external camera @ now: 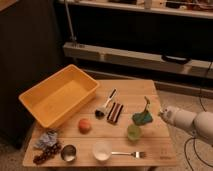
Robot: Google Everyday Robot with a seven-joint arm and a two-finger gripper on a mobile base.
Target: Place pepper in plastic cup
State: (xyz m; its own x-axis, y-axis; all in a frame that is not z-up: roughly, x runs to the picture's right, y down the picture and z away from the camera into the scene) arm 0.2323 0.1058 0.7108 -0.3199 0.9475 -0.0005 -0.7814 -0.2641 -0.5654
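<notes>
Dark green and slim, the pepper (146, 104) is held above the table near the counter's (160, 150) right edge, its thin end pointing up, with a darker green patch (141, 118) just in front of it. The plastic cup (133, 132) stands just in front of that. The hand (163, 113) hovers at the right edge, holding the pepper. The pepper looks light, firm and a little waxy, so I keep it pinched.

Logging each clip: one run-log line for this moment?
gripper: at right edge of table | pepper: held in gripper, above table | plastic cup: no pepper inside
</notes>
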